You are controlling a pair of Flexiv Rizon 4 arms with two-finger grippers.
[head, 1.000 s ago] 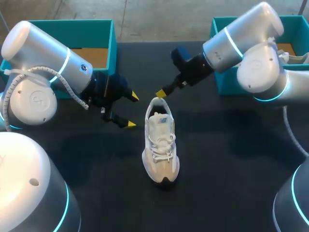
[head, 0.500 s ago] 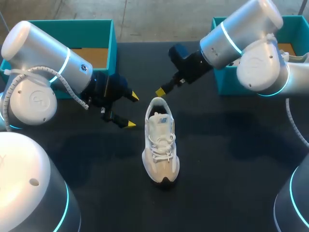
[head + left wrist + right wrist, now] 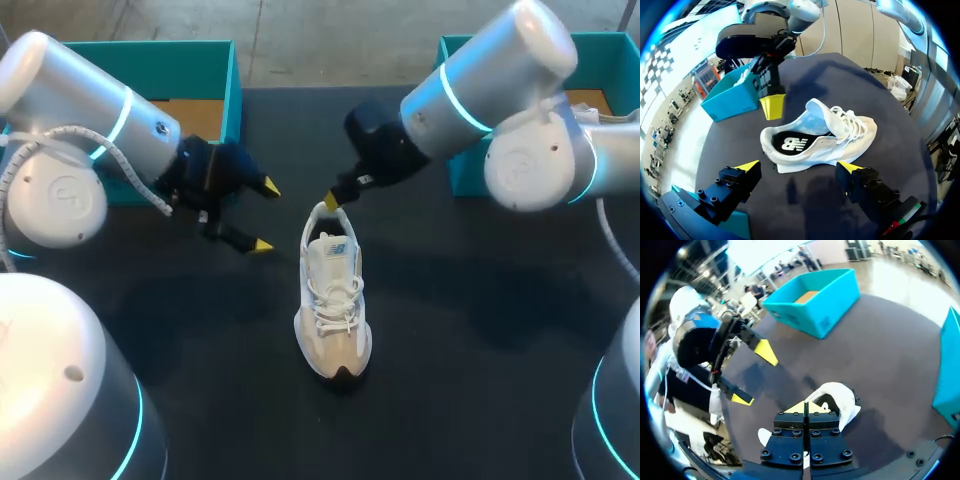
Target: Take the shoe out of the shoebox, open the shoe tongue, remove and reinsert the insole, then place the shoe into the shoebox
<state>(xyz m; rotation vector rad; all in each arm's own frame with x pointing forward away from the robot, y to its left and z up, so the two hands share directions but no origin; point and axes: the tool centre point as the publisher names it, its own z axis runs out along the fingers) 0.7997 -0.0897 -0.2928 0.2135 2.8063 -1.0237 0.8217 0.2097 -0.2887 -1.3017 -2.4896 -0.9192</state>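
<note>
A white lace-up shoe (image 3: pixel 333 300) stands upright mid-table, toe toward the front edge. In the left wrist view the shoe (image 3: pixel 826 135) shows its dark insole (image 3: pixel 790 144) inside. My left gripper (image 3: pixel 265 216) hangs open to the left of the heel, and its fingers (image 3: pixel 799 167) stand wide apart, short of the shoe's side. My right gripper (image 3: pixel 331 201) is shut, its yellow tips right at the heel's rim with nothing seen between them. From the right wrist the tips (image 3: pixel 805 407) cover part of the heel opening (image 3: pixel 840 397).
A teal shoebox (image 3: pixel 215 75) with a brown floor stands at the back left. A second teal box (image 3: pixel 458 165) at the back right holds another white shoe (image 3: pixel 610 118). Dark tabletop lies bare around the shoe.
My right gripper has shifted slightly left to the heel's rim, staying shut. My left gripper has drawn slightly back to the left, still open. The shoe has not moved.
</note>
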